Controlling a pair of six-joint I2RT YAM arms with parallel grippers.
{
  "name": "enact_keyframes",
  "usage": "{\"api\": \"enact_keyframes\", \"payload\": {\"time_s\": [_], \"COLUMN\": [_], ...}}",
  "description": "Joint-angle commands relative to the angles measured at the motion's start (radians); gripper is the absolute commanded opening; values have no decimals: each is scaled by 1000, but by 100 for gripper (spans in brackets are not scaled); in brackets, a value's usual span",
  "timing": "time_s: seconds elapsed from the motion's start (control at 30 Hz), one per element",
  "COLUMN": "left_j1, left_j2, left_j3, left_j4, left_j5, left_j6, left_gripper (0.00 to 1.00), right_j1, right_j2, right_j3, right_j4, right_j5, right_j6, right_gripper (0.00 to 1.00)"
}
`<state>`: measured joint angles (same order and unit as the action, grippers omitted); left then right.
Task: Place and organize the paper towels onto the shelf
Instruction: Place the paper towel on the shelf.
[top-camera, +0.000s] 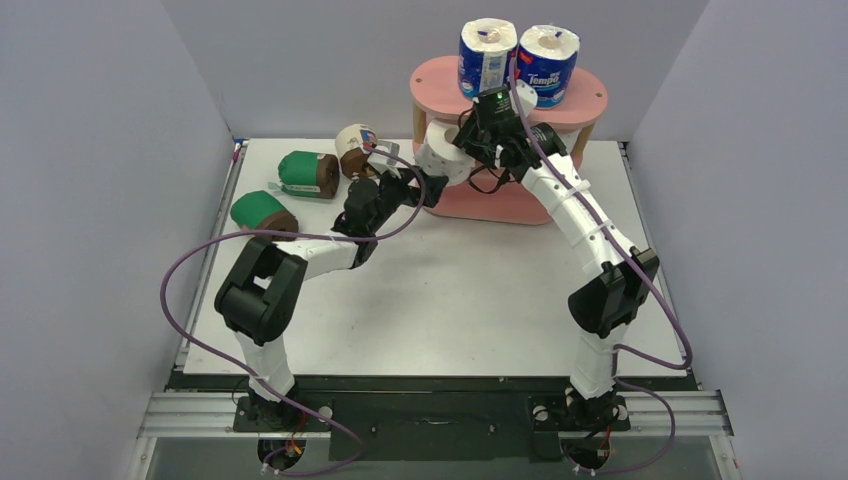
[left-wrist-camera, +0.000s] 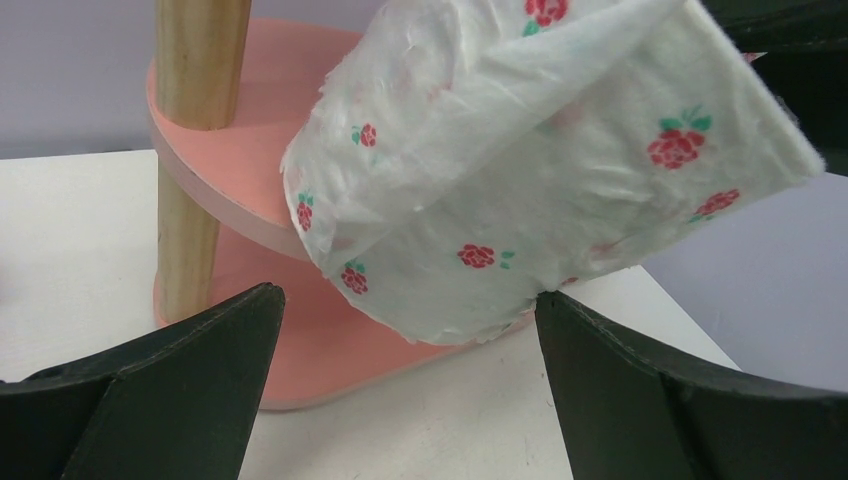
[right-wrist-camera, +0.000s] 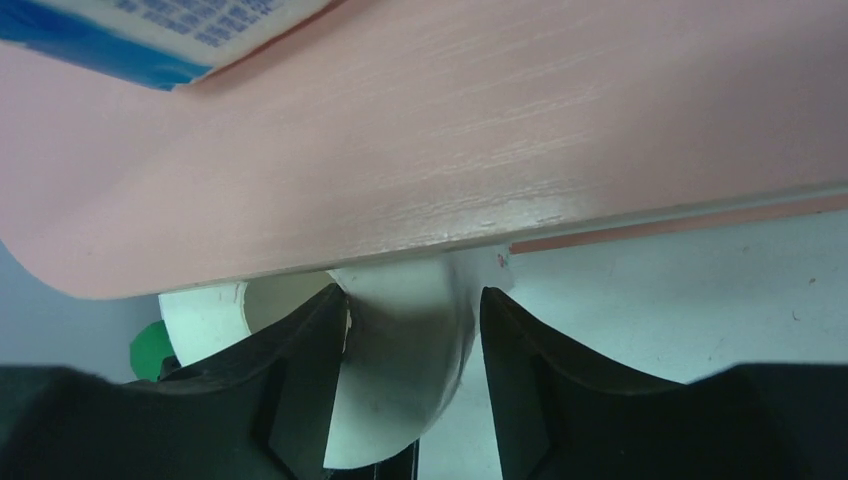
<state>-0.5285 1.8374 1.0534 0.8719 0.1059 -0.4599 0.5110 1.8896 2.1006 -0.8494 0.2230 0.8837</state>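
Fingers (right-wrist-camera: 300, 400) of your right gripper (right-wrist-camera: 412, 305) pinch the white roll with pink dots (left-wrist-camera: 500, 200), its paper filling the gap between them; how firm that pinch is, I cannot tell; your left gripper (left-wrist-camera: 408, 292) has its fingers (left-wrist-camera: 180, 380) spread wide and holds nothing, the roll hanging tilted just beyond them. That roll is at the near left edge of the shelf (top-camera: 505, 207), under the top board (top-camera: 436, 85) and beside the middle board (left-wrist-camera: 230, 170); whether it rests on the shelf, you cannot tell from these views. Done, by my judgement: two blue-white rolls (top-camera: 487, 55) stand side by side on top of the shelf. Left to do: seat this dotted roll, then fetch three lying on the table (top-camera: 450, 290) to the left of the shelf. Count what shows: two blue-white, one dotted, two green-wrapped rolls (top-camera: 300, 172), one cream-wrapped roll (top-camera: 355, 145), one white roll partly showing under the top board; seven rolls, one shelf; anything behind the arms is hidden.
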Motion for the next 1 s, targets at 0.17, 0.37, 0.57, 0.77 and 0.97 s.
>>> {"api": "enact_keyframes", "payload": {"time_s": [0.17, 0.37, 0.57, 0.77, 0.97], "left_j1": [-1, -2, -1, -1, 1], "left_j2": [14, 13, 21, 23, 33], "left_j3": [59, 72, 100, 120, 131], "left_j4": [72, 68, 48, 24, 6], "left_j5": [-9, -15, -26, -32, -33], "left_j6": [-19, -15, -8, 11, 18], "left_gripper": [97, 97, 97, 97, 96], "right_j1": [-4, -8, -11, -12, -12], "right_j2": [-90, -149, -200, -294, -477], "right_j3": [-39, -88, -127, -226, -439], "right_j4": [56, 80, 92, 124, 210], "right_j5": [-10, -14, -24, -10, 11], "right_j6": [-20, -31, -45, -68, -109], "right_gripper": [58, 62, 66, 67, 65]}}
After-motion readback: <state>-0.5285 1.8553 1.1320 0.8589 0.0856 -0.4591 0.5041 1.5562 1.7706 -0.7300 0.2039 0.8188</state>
